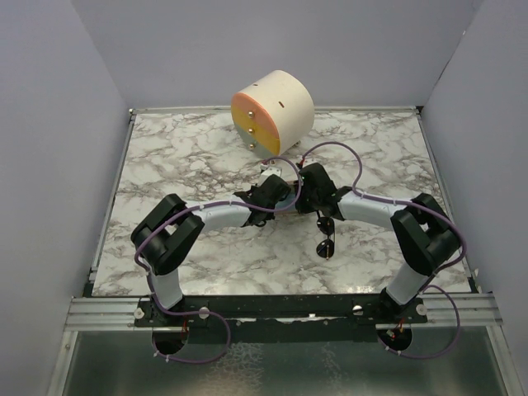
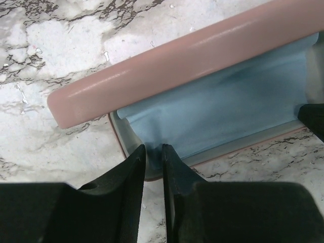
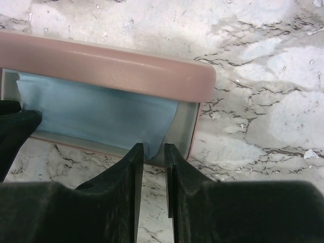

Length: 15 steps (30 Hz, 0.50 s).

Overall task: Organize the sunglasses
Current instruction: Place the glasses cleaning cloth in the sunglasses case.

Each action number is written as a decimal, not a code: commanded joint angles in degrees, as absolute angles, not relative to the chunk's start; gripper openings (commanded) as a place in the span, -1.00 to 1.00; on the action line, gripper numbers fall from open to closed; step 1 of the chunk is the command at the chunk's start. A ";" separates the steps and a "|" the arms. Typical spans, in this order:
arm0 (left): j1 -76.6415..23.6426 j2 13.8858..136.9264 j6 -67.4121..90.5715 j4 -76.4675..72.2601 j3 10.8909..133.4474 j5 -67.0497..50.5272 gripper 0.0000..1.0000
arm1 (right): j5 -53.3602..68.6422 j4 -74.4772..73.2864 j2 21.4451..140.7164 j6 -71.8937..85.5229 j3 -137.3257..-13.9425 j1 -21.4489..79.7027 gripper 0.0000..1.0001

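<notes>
Top external view: the sunglasses (image 1: 327, 241) lie on the marble table (image 1: 190, 165), just in front of the right arm (image 1: 371, 206) and outside any container, so the main step, as I judge it, is not yet done. The left arm (image 1: 223, 216) and the right arm reach inward and meet at mid-table, hiding most of what they work on. A cream drum (image 1: 276, 111) with an orange face stands behind them near the far edge, well apart from the glasses. Left wrist view: a pink case (image 2: 124, 132) lies open on the table with its lid (image 2: 187, 61) swung back, and a light blue cloth (image 2: 228, 106) is spread inside it; no glasses are in it. The left pincer (image 2: 153, 149) sits at the case's near rim by one end, its jaws parted only by a thin slit, with a corner of the cloth running down to the tips. Whether it pinches that corner or is clear of it I cannot tell. Right wrist view: the other end of the same case shows, the cloth lining it and nothing else inside. The right pincer (image 3: 152, 148) stands likewise, with a narrow gap and the cloth's corner at its tips, so its grip is just as uncertain. By my reading the case is open and lined; what is left is to fetch the sunglasses, lay them on the cloth and close the lid.
</notes>
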<state>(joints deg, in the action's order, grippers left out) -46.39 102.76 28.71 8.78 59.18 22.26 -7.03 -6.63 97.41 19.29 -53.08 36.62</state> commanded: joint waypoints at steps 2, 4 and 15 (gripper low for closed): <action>-47.71 99.55 27.64 11.25 60.91 24.86 -0.55 | -7.61 -6.63 93.90 18.90 -52.03 36.47 -0.51; -47.95 98.88 27.39 11.29 61.23 25.02 -0.54 | -7.35 -6.43 93.44 18.72 -52.00 36.47 -0.51; -48.69 97.82 27.05 10.55 61.66 27.08 -0.87 | -5.41 -3.71 92.03 18.25 -50.79 36.56 -0.73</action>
<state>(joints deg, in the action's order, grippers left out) -48.23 99.55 27.66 11.64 60.75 24.99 -6.76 -5.85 93.36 19.00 -51.46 36.62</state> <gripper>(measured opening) 0.137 0.187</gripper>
